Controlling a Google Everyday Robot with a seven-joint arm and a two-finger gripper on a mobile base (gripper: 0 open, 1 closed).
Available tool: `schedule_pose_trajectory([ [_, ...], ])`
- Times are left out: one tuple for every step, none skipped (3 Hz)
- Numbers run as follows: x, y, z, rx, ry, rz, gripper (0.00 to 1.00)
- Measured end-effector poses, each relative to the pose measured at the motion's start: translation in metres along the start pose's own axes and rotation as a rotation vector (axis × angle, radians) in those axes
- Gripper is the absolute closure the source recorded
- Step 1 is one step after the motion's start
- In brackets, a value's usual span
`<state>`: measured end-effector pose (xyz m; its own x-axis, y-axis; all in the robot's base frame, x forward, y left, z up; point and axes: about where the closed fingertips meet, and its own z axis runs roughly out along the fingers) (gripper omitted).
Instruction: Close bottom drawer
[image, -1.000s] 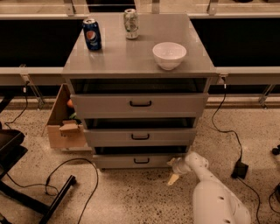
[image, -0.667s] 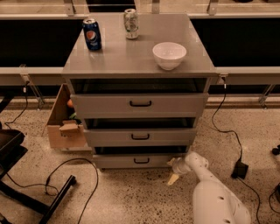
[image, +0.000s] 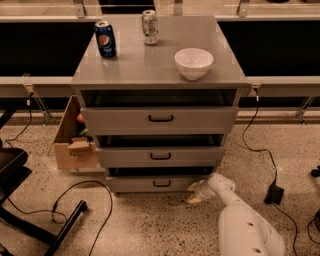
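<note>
While the blue can (image: 105, 39) on the cabinet (image: 150, 70) shows a round red-white-blue mark like Pepsi's, no writing can be read. The bottom drawer (image: 145, 184) sits slightly pulled out at the cabinet's foot. The gripper (image: 194, 193) lies at the drawer's right front corner, unmoved since earlier; it is half open and closing.

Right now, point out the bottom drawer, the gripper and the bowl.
bottom drawer (image: 134, 184): camera view, grey front, left of handle.
gripper (image: 193, 193): camera view, its tip, by the drawer's right end.
bowl (image: 193, 64): camera view, outer wall.
</note>
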<state>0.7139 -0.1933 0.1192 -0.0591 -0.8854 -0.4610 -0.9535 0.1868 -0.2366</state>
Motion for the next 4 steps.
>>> schedule_pose_trajectory([
  [0.001, 0.002, -0.011, 0.007, 0.045, -0.016, 0.71],
  [0.028, -0.038, -0.080, 0.138, 0.151, -0.031, 0.94],
  [0.063, -0.094, -0.191, 0.318, 0.296, -0.106, 1.00],
  [0.071, -0.123, -0.287, 0.372, 0.449, -0.230, 1.00],
])
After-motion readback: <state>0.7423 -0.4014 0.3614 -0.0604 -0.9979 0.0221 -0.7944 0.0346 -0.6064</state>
